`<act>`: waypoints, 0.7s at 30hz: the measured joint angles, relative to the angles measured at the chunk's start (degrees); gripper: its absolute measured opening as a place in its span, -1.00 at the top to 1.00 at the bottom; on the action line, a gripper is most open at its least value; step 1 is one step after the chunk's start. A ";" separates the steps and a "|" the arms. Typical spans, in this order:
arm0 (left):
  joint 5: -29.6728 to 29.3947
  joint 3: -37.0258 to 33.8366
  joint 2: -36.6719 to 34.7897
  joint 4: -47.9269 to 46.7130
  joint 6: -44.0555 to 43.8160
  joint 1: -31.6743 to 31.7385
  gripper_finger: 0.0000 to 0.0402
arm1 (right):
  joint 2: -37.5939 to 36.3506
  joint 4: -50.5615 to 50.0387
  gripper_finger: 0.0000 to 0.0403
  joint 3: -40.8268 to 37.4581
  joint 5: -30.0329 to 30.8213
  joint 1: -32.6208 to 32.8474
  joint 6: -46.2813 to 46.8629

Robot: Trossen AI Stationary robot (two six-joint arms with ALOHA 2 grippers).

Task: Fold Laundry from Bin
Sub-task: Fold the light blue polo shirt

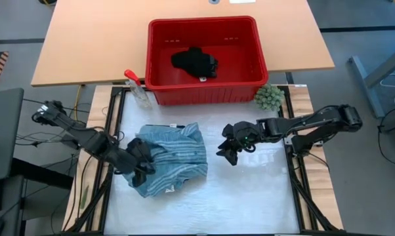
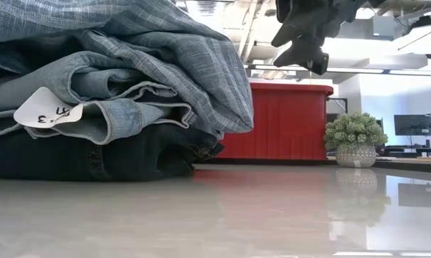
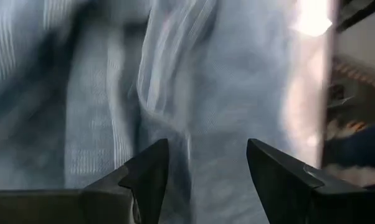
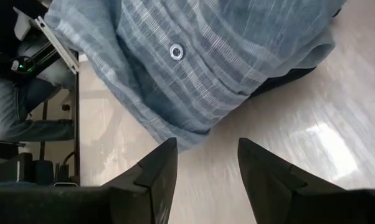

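Fingers of the left gripper (image 1: pixel 144 164) are seen spread apart in its wrist view, with striped cloth showing in the gap but nothing pinched, and it is set at the left-hand edge of the stacked laundry (image 1: pixel 173 159). The right gripper (image 1: pixel 228 150) is likewise parted and empty, hung well above the bench (image 1: pixel 250 196) a little off the stack's right edge. The stack, striped shirt (image 4: pixel 194 59) over jeans (image 2: pixel 94 107) over a dark piece (image 2: pixel 94 154), is lying left of the bench's middle. One small black piece (image 1: pixel 194 61) is left in the bin (image 1: pixel 207 26), which stands past the bench's far edge. The step appears to be a release after folding, so both grippers are best lifted straight clear, lest a finger drag the top layer askew, before the black piece is reached for. A spray bottle (image 1: pixel 137 88) and a potted plant (image 1: pixel 268 96) near the far edge should be avoided.
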 joint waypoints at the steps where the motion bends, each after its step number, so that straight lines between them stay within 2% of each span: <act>1: 0.22 0.00 0.72 -1.95 -0.83 0.02 -0.02 | 0.00 -0.02 0.03 0.00 -0.04 0.00 0.00; 3: 0.01 0.00 1.89 -3.97 -2.64 0.05 -0.02 | 0.00 -0.04 0.03 0.00 -0.04 -0.02 0.00; 8: -0.35 0.00 1.94 -1.30 -3.02 -0.02 0.00 | 0.00 -0.02 0.03 0.00 -0.02 -0.04 -0.28; 12: 1.33 0.00 0.52 -4.62 -5.97 -0.02 0.09 | 0.00 0.22 0.03 0.00 -0.03 -0.20 -0.37; 15: 2.92 0.00 0.28 -6.51 -7.11 -0.04 0.32 | 0.00 0.22 0.03 0.00 0.07 -0.20 -0.37; 19: 5.42 0.00 0.26 -4.41 -3.23 -0.04 0.88 | 0.00 0.25 0.03 0.00 0.09 -0.20 -0.37; 21: 6.65 0.28 0.05 -4.65 -1.88 0.25 0.95 | 0.00 0.31 0.03 0.00 0.09 -0.20 -0.14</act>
